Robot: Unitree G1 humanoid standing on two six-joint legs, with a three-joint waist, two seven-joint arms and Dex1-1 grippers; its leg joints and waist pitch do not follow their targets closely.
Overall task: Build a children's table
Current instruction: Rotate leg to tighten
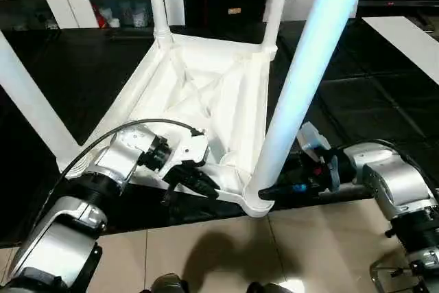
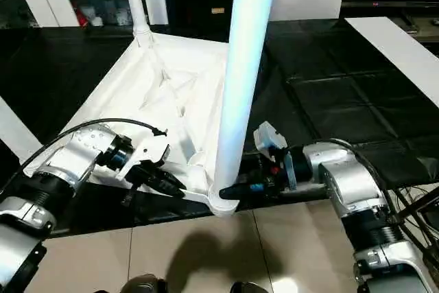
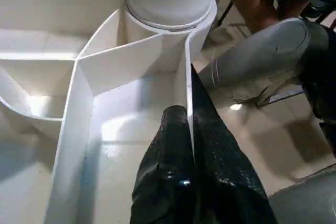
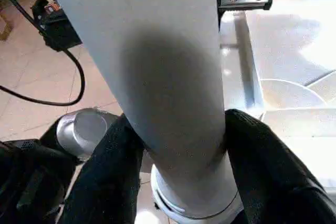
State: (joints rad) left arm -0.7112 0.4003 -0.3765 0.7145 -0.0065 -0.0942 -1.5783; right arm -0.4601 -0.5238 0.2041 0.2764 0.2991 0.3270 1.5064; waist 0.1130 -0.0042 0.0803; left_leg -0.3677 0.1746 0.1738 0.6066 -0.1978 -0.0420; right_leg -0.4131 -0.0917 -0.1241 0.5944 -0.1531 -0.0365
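Leg [image 4: 168, 98] hides gap between right gripper [image 4: 176, 153] fingers [image 4: 113, 182].

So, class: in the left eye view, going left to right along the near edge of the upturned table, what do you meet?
Left gripper pinching the tabletop's rim → near leg in its corner socket → right gripper around that leg's base.

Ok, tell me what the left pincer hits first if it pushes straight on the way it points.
Probably the near corner socket holding the leg: the left pincer, clamped on the tabletop's side wall, points along that wall towards it.
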